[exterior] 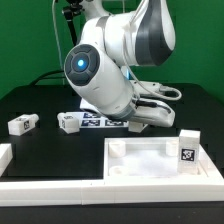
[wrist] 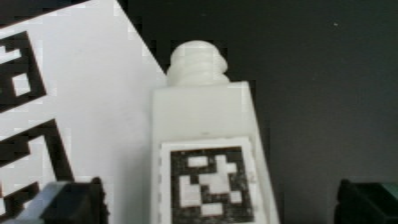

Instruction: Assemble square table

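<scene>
Between the spread fingers of our end effector (wrist: 217, 203), a leg block (wrist: 208, 120) lies ungrasped; the tabletop (exterior: 150, 170) apparently has one upright leg, we judge.

Both jaws and marker board (wrist: 107, 90) cropped.

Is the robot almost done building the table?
Not yet. Done: maybe an upright leg at a corner of the top; can't tell if joined. In hand: the open tool hovers over a lying leg by the marker board. Left: two loose legs too.
</scene>
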You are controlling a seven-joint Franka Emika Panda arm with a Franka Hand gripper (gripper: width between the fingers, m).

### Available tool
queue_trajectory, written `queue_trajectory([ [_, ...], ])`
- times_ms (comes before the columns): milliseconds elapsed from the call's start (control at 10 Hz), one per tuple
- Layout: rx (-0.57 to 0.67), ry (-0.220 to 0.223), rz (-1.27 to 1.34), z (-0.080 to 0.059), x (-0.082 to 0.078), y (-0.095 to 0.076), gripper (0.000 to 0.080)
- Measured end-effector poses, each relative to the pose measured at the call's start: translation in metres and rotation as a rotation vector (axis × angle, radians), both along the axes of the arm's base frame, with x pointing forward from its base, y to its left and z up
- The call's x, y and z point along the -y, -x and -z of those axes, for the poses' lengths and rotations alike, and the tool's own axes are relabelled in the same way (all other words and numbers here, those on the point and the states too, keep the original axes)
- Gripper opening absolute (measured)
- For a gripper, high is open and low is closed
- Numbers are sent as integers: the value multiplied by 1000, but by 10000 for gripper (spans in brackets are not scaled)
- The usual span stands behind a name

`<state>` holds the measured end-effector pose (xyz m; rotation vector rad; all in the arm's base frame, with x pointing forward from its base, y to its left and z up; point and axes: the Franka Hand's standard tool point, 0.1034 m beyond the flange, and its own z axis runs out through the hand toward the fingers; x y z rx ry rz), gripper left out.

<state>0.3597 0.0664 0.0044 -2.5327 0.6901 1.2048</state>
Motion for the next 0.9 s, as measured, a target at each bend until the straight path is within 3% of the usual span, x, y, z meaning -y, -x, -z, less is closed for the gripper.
queue_trajectory([
  [100,0,0,0,0,0,0,619],
  [200,0,0,0,0,0,0,440],
  [300,0,0,0,0,0,0,440],
  [400,0,0,0,0,0,0,286],
  [900,0,0,0,0,0,0,288],
])
